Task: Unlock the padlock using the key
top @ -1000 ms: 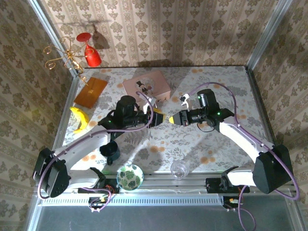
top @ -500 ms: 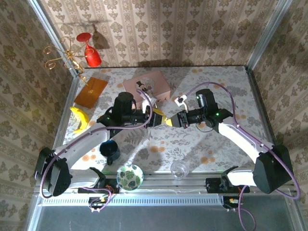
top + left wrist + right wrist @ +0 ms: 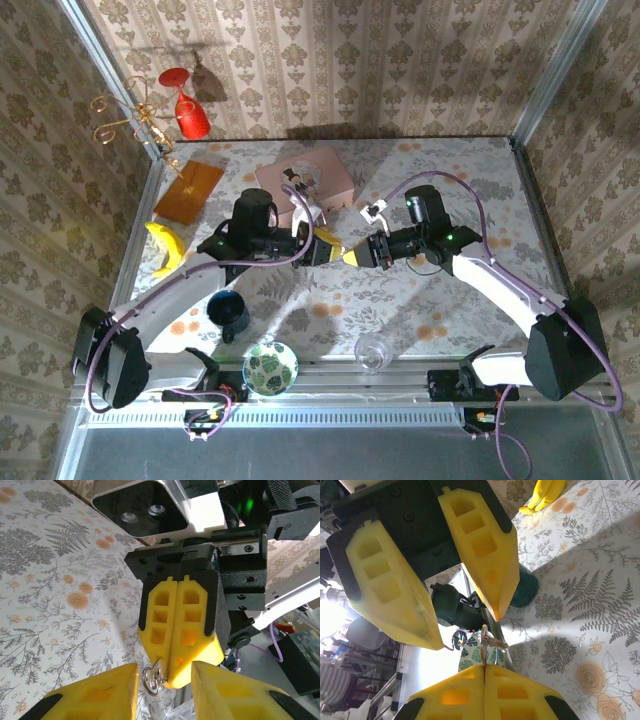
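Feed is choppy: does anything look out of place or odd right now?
Nothing spilled or damaged. One oddity: the right claw, shut, pinches only a small metal ring at its very tips, dangling between the open fingers of the left claw.

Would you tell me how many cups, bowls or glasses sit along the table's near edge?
3: a dark cup at left, a leaf-patterned bowl beside it, and a clear glass further right. Others may be hidden.
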### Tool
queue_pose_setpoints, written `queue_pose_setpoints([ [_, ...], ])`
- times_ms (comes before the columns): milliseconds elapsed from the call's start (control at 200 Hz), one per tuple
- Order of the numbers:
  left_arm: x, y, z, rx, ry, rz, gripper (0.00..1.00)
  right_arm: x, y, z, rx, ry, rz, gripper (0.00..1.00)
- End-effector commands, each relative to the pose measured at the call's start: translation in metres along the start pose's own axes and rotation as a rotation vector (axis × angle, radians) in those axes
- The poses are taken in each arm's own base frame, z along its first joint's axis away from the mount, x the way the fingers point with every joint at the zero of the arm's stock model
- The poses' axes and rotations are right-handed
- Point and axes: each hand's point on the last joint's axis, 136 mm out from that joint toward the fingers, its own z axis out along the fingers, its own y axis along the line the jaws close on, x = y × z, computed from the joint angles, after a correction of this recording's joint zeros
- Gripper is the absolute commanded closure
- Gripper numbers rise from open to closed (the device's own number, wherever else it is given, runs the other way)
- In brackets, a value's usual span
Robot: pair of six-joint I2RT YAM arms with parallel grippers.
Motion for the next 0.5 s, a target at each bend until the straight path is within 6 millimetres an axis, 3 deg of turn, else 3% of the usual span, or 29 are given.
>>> queue_pose_setpoints([
  [0, -0.009, -0.012, -0.002, 0.057, 0.001, 0.046, 0.67, -0.003, 0.011, 0.002, -0.056, 0.014, -0.039, 1.00],
  [120, -0.009, -0.010, 0.000, 0.066, 0.007, 0.040, 0.66, -0.003, 0.010, 0.004, -0.059, 0.022, -0.038, 1.00],
  [275, -0.006, -0.003, 0.002, 0.054, 0.016, 0.022, 0.54, -0.004, 0.012, 0.006, -0.066, 0.030, -0.042, 1.00],
  [495, 0.000, 0.006, 0.001, 0.036, 0.032, 0.001, 0.58, -0.004, 0.015, 0.006, -0.060, 0.034, -0.050, 1.00],
])
